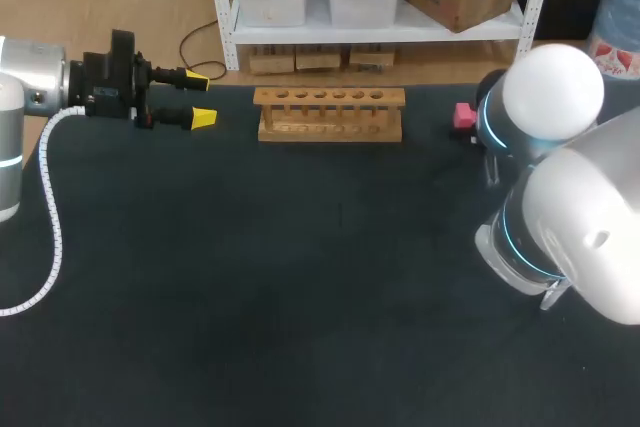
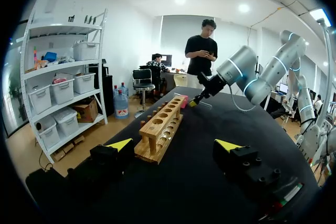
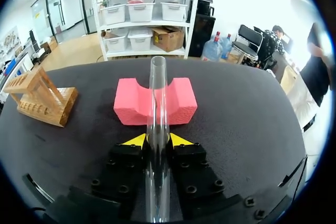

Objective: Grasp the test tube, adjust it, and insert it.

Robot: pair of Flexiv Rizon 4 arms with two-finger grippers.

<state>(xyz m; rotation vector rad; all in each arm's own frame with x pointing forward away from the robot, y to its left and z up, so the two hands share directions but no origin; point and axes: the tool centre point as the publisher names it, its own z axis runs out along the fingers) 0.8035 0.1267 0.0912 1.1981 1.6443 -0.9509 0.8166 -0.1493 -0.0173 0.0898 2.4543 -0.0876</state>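
Right pincer (image 3: 157, 140) is gripping the tube (image 3: 157, 98) from both sides between its yellow tips, over the far right of the desk (image 1: 300, 297). The tube is lying along the fingers, its open mouth pointing ahead and reaching over the groove of the pink block (image 3: 131, 106); whether glass is touching foam, I cannot tell. The block is sitting on the desk at the far right, just ahead of the tips. In the head view the right arm (image 1: 560, 177) is hiding the tips and all but the rear end of the tube. The rack (image 1: 330, 112) is standing at the far middle, well left of the block, its row of holes facing up. Left pincer (image 1: 200, 98) is hanging at the far left, near the rack's left end and apart from it, pointing right, its fingers spread wide and gripping nothing.
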